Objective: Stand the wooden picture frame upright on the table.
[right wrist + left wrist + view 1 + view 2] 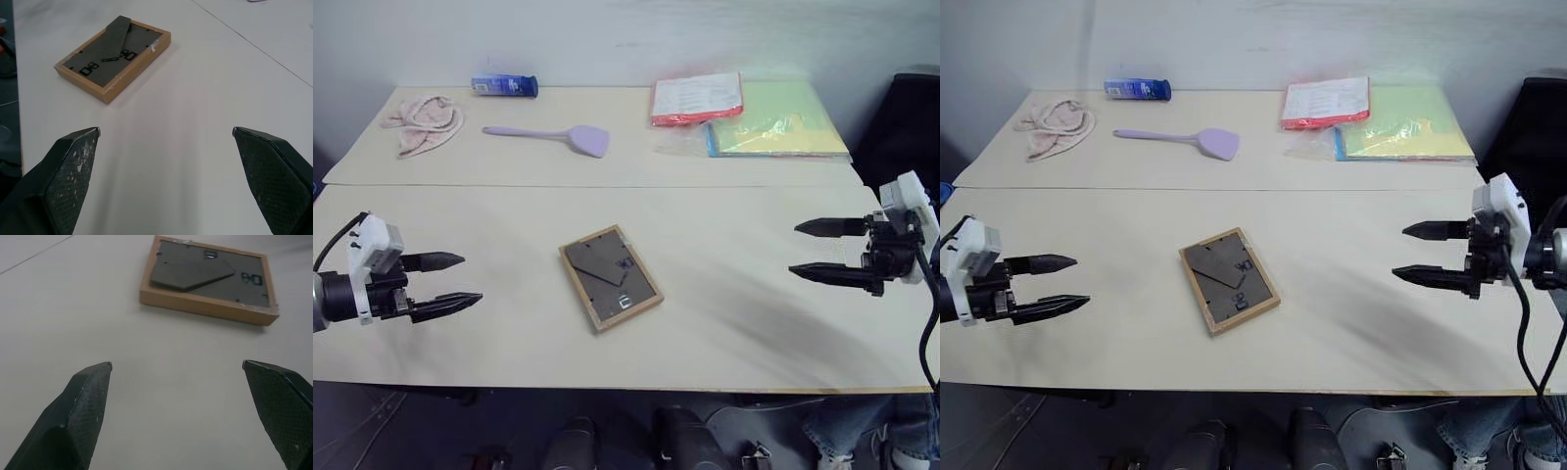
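Left gripper (450, 281) hovering at the near left, jaws spread, holding nothing. Right gripper (816, 249) hovering at the right, jaws likewise spread and empty. Frame (610, 276) lying face down between them on the near table (509, 333), back panel up, easel leg folded flat. Spatula (553, 135), cloth (423, 121), bottle (504, 86) and papers (744, 113) resting on the far side.

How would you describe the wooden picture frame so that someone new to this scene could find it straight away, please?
Start from the wide cream table and look to the middle of its near half. There the wooden picture frame lies flat, face down, between the two grippers and touching neither. Its light-wood border around a dark back panel with a folded easel leg sets it apart.
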Available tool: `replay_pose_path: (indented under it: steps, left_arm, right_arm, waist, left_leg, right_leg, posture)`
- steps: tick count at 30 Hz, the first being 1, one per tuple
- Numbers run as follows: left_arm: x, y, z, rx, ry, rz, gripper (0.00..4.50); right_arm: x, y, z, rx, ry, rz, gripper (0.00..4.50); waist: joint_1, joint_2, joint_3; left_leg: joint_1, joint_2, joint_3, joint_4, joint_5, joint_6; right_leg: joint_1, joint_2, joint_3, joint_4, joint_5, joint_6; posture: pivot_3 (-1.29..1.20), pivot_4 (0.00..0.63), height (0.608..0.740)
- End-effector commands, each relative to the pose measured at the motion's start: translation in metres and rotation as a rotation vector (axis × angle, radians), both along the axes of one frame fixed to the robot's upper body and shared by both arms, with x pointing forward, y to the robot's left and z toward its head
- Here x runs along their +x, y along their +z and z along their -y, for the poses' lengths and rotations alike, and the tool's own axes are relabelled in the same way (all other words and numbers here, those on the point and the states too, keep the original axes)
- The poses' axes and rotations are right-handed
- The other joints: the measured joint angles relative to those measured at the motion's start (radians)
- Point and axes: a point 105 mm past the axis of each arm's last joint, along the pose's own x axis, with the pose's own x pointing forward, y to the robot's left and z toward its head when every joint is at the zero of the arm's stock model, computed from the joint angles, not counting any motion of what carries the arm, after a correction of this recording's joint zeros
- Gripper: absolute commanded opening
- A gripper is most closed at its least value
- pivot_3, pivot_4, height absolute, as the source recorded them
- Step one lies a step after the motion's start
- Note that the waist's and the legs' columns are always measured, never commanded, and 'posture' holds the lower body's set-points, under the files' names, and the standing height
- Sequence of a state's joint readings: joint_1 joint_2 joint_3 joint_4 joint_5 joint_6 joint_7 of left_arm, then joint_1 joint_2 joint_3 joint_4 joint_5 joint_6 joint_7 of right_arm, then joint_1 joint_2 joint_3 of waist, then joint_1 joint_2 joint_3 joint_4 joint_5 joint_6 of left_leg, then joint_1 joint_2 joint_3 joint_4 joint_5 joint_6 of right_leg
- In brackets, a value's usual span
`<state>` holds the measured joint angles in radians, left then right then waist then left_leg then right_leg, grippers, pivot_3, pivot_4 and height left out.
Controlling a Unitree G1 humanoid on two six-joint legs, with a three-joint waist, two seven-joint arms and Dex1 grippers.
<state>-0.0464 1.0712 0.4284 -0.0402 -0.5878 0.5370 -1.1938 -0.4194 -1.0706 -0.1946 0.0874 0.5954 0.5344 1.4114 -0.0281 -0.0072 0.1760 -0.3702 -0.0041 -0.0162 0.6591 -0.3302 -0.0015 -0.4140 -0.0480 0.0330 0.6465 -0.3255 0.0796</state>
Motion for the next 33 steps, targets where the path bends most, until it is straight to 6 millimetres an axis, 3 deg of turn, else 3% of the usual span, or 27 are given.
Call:
replay_pose_path:
  steps: [1,14,19,23,27,29,33]
  left_arm:
    - [-0.001,0.005,0.006,-0.002,-0.006,0.015,4.5]
    - [0.004,-0.017,0.03,0.059,-0.049,-0.027,4.5]
    - [0.03,-0.05,0.054,0.224,-0.166,-0.013,3.0]
    - [0.063,-0.056,0.076,0.24,-0.191,0.065,1.69]
    - [0.074,-0.06,0.086,0.249,-0.219,0.073,0.44]
    - [0.075,-0.057,0.093,0.194,-0.234,0.061,0.08]
    - [0.083,-0.052,0.111,0.147,-0.277,0.076,0.08]
  right_arm:
    - [0.002,0.002,-0.005,0.006,0.01,0.014,4.46]
    - [0.021,-0.014,-0.021,-0.039,-0.074,0.084,4.46]
    - [0.044,-0.038,-0.059,-0.14,-0.039,0.162,2.9]
    - [0.058,-0.055,-0.093,-0.175,0.014,0.211,1.48]
    - [0.062,-0.07,-0.123,-0.19,0.071,0.222,0.08]
    - [0.058,-0.078,-0.14,-0.192,0.117,0.22,0.0]
    - [0.032,-0.089,-0.162,-0.17,0.223,0.179,0.0]
  waist:
    - [0.0,0.0,0.0]
    - [0.0,0.0,0.0]
    - [0.0,0.0,0.0]
    - [0.001,0.0,0.001]
    - [-0.001,0.0,0.001]
    - [-0.004,0.0,0.001]
    - [0.003,-0.001,0.001]
  left_leg:
    - [-0.001,0.0,0.0,0.0,0.0,0.0]
    - [0.001,0.0,0.001,0.0,0.0,-0.001]
    - [0.001,-0.001,0.001,0.001,0.001,-0.001]
    - [-0.002,-0.001,0.001,0.005,0.002,-0.004]
    - [-0.005,-0.001,0.002,0.007,0.004,-0.007]
    - [-0.005,-0.001,0.003,0.007,0.005,-0.008]
    - [-0.006,-0.001,0.003,0.008,0.005,-0.008]
  right_leg:
    - [0.0,0.0,0.0,0.0,0.0,0.0]
    - [0.0,0.0,0.001,0.001,0.0,0.0]
    - [0.0,0.001,0.001,0.003,0.0,0.001]
    - [-0.003,0.003,0.001,0.006,0.0,0.001]
    - [-0.005,0.004,0.001,0.011,0.001,0.001]
    - [-0.006,0.004,0.002,0.011,0.001,0.001]
    - [-0.008,0.004,0.002,0.013,0.001,0.001]
  posture:
    - [0.0,0.15,0.74]
    - [0.0,0.15,0.74]
    - [0.0,0.15,0.74]
    - [0.0,0.15,0.74]
    - [0.0,0.15,0.74]
    - [0.0,0.15,0.74]
    - [0.0,0.15,0.74]
